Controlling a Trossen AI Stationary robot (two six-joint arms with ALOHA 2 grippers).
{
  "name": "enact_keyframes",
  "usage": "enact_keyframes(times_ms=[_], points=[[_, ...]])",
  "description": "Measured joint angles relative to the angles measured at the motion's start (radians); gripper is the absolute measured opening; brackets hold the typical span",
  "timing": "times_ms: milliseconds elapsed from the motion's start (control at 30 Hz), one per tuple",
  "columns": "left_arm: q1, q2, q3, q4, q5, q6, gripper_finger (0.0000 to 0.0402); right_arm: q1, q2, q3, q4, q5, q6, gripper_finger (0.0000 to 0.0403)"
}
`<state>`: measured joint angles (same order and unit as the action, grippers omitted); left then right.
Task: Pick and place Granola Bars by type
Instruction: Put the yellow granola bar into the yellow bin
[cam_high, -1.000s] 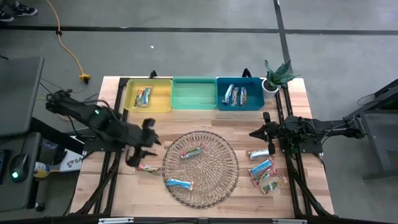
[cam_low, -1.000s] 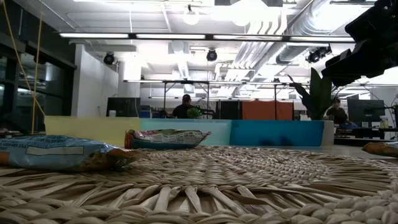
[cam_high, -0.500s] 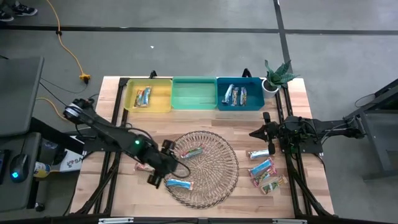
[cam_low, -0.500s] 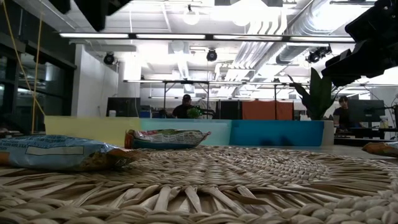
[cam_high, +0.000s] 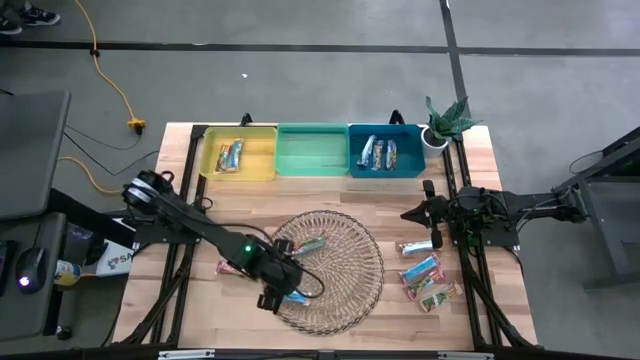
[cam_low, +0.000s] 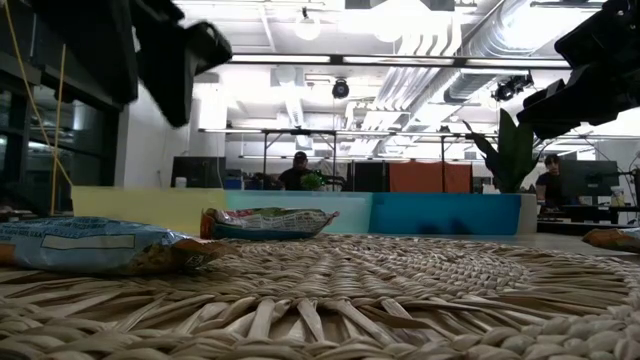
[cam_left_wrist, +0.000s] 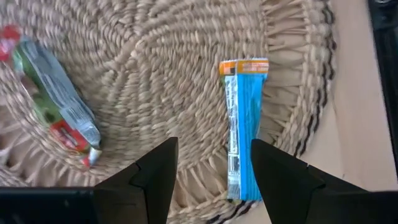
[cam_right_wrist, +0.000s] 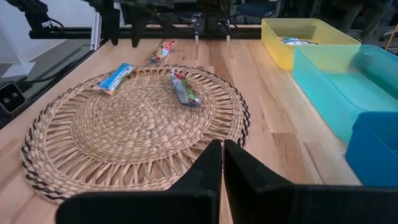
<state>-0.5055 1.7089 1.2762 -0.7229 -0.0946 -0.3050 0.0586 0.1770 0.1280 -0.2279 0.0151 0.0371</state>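
A round wicker tray (cam_high: 325, 270) holds a bright blue bar (cam_left_wrist: 244, 124) near its near-left rim and a red multicoloured bar (cam_left_wrist: 56, 106) nearer its middle; both lie flat. My left gripper (cam_left_wrist: 214, 168) is open above the blue bar, pointing down, and touches nothing; it shows in the high view (cam_high: 275, 292) and at the top left of the low view (cam_low: 150, 50). My right gripper (cam_right_wrist: 222, 162) is shut and empty at the table's right (cam_high: 432, 228). The blue bar (cam_low: 100, 250) also shows in the low view.
Yellow (cam_high: 238, 155), green (cam_high: 312, 150) and blue (cam_high: 385, 152) bins stand along the far edge; the yellow and blue ones hold bars. Four bars (cam_high: 422, 270) lie right of the tray, one (cam_high: 232, 268) left of it. A potted plant (cam_high: 443, 122) stands at the far right.
My left gripper has gone from the table's left side toward the right and near edges, over the tray's near-left part, and has come down above the blue bar. The bars have stayed where they were.
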Motion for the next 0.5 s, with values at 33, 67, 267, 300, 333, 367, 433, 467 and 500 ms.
enact_keyframes(times_ms=[33,67,267,300,333,367,433,467,500], points=[[-0.001,0.01,0.0,0.011,-0.005,-0.009,0.0198,0.0,0.0,0.0,0.0,0.0,0.0,0.0],[-0.007,0.019,0.0,0.023,-0.008,-0.013,0.0198,0.0,0.0,0.0,0.001,0.0,0.0,0.0],[-0.056,0.056,0.0,0.071,-0.041,-0.014,0.0198,0.0,0.0,0.0,0.0,0.0,0.0,0.0],[-0.064,0.061,0.0,0.081,-0.052,-0.014,0.0198,0.0,0.0,0.0,0.0,0.0,0.0,0.0],[-0.072,0.064,0.0,0.084,-0.07,-0.014,0.0198,0.0,0.0,0.0,0.002,0.0,0.0,0.0],[-0.078,0.067,0.0,0.082,-0.085,-0.014,0.0198,0.0,0.0,0.0,0.005,0.0,0.0,0.0],[-0.087,0.078,0.0,0.085,-0.098,-0.006,0.0198,0.0,-0.001,0.0,0.005,0.0,0.0,0.0],[-0.087,0.085,0.0,0.084,-0.099,0.003,0.0198,0.0,-0.001,0.0,0.006,0.0,0.0,0.0],[-0.088,0.094,0.0,0.086,-0.097,0.009,0.0198,0.0,0.0,0.0,0.008,0.0,0.0,0.0]])
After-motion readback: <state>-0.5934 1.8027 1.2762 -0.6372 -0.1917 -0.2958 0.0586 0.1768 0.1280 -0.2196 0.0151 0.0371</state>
